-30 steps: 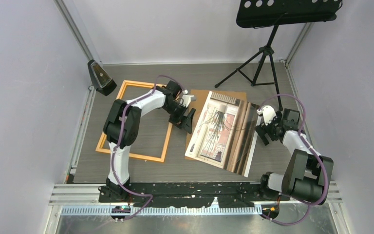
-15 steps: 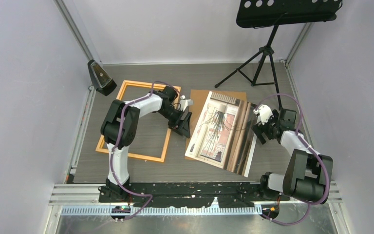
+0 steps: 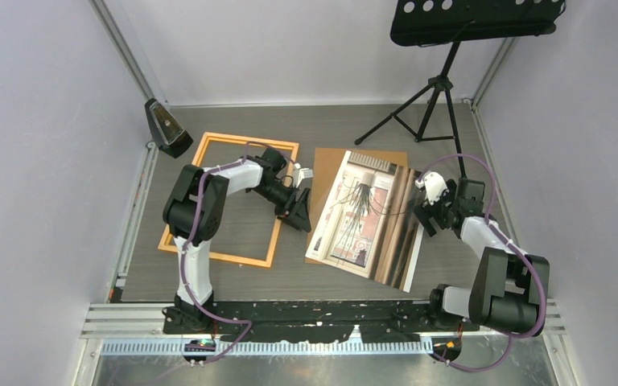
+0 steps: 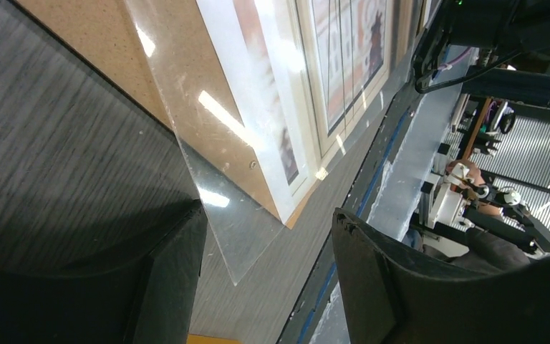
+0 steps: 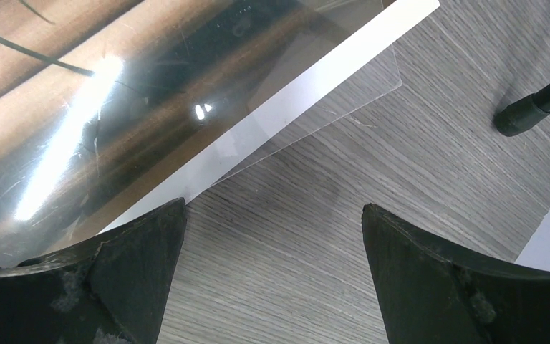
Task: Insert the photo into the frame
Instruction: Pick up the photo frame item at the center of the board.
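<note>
The photo [image 3: 354, 215] of a window and a spiky plant lies face up right of centre, on a brown backing board [image 3: 330, 158]. A glossy clear sheet [image 3: 401, 237] covers the whole photo. The orange frame [image 3: 233, 259] lies flat to the left with nothing inside it. My left gripper [image 3: 298, 212] is low at the photo's left edge, between frame and photo. It is open, and in the left wrist view [image 4: 268, 215] a corner of the clear sheet [image 4: 236, 247] lies between its fingers. My right gripper [image 3: 427, 212] stands wide open at the photo's right edge [image 5: 293, 100], over bare table [image 5: 273, 208].
A black music stand [image 3: 442, 80] stands at the back right, one foot [image 5: 530, 111] close to my right gripper. A small dark wedge-shaped object [image 3: 167, 129] sits at the back left corner. Grey walls close in both sides.
My left gripper has slid toward the near side along the photo's left edge, and its jaws have narrowed. My right gripper has edged left toward the photo's right edge.
</note>
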Robot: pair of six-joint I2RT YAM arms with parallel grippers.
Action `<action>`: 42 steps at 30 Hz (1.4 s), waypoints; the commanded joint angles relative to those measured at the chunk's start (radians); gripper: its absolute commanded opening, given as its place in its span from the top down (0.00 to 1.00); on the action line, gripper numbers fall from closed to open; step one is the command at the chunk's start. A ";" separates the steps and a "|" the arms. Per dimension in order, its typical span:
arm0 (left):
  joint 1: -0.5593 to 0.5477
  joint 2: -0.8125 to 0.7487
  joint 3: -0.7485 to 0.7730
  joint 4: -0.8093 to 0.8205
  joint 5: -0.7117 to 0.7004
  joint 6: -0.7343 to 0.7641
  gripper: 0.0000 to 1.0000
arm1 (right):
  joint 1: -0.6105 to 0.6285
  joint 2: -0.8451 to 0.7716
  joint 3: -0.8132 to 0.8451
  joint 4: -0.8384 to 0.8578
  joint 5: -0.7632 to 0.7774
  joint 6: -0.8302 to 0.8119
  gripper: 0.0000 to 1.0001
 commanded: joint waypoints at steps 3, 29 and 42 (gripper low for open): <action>0.005 -0.053 -0.003 0.030 0.096 -0.002 0.39 | 0.027 -0.013 -0.025 0.026 0.007 0.035 0.00; 0.005 -0.029 -0.062 0.295 0.200 -0.276 0.46 | 0.031 -0.035 -0.060 0.079 0.014 0.089 0.00; -0.022 -0.067 -0.143 0.534 0.205 -0.497 0.48 | 0.046 -0.078 -0.092 0.118 0.032 0.116 0.01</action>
